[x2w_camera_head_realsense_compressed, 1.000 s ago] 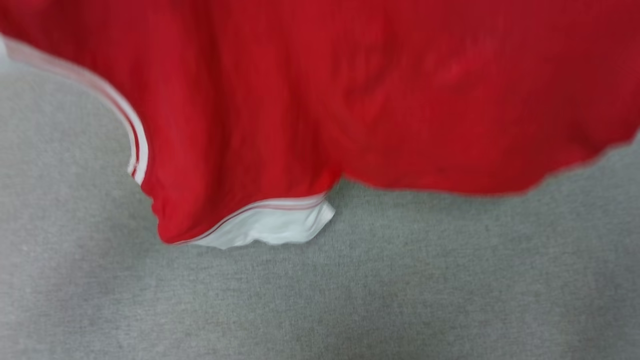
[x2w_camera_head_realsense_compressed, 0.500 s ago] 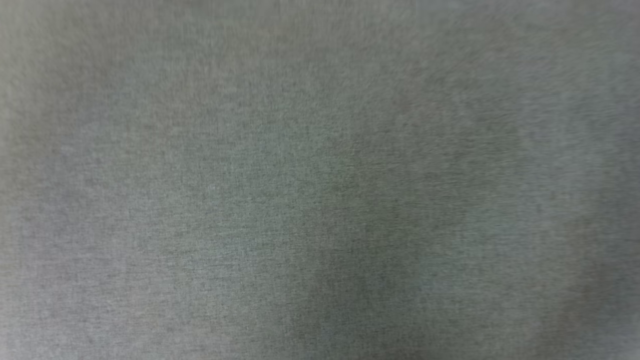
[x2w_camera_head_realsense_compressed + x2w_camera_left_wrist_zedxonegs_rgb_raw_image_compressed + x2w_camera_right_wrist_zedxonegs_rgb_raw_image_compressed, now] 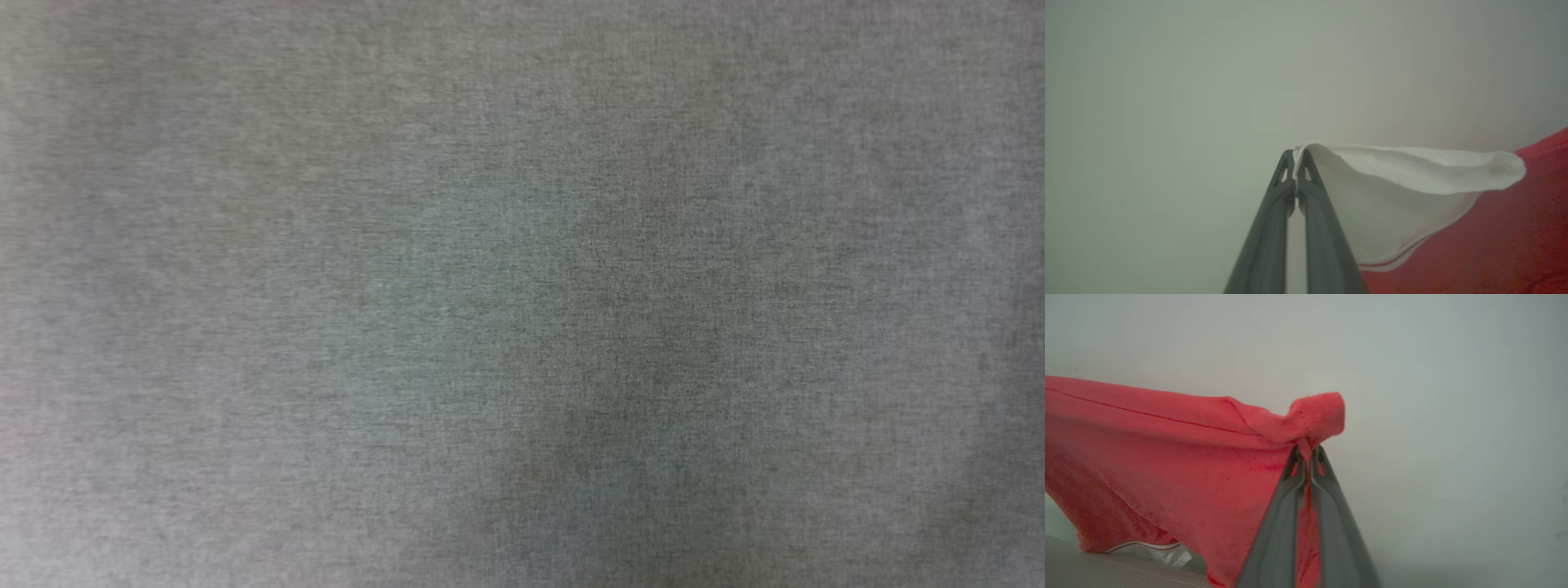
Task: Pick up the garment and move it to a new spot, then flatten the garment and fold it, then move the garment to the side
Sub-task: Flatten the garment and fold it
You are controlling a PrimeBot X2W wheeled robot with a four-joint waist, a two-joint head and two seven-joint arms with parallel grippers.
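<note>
Left arm: left gripper (image 3: 1295, 161) comes up from 6 o'clock in its wrist view, with the fingers converging to a point at centre frame. The jaws are pressed together on a thin white edge of the garment (image 3: 1502, 237). That edge belongs to the white sleeve (image 3: 1412, 169), which balloons out toward 3 o'clock as a soft, hollow cone. The red body fills the corner at 4–5 o'clock. The striped trim (image 3: 1392, 261), thin red-and-white lines, curves along the sleeve seam at about 5 o'clock.

Right arm: the pose is the same, with the right gripper (image 3: 1308, 455) rising from 6 o'clock. The jaws are squeezed onto red fabric, a knob of hem (image 3: 1316, 414) bunches just above the tips, and more red shows down the slit between the fingers. From there the shirt stretches to 9 o'clock with a stitched line along its top edge, then sags toward 7 o'clock. A scrap of white with a stripe hangs at the low point. I can't tell whether it touches the surface below.

Materials: the fingers are matte dark grey, long and tapered, with triangular cut-outs near the tips. The shirt is a soft, slightly fuzzy knit that creases at the grip. The grey cloth surface (image 3: 522, 245) has a fine heathered weave, and in the head view a soft shadow lies at 5–6 o'clock. The pale backdrop (image 3: 1167, 81) behind both grippers is plain and featureless.
</note>
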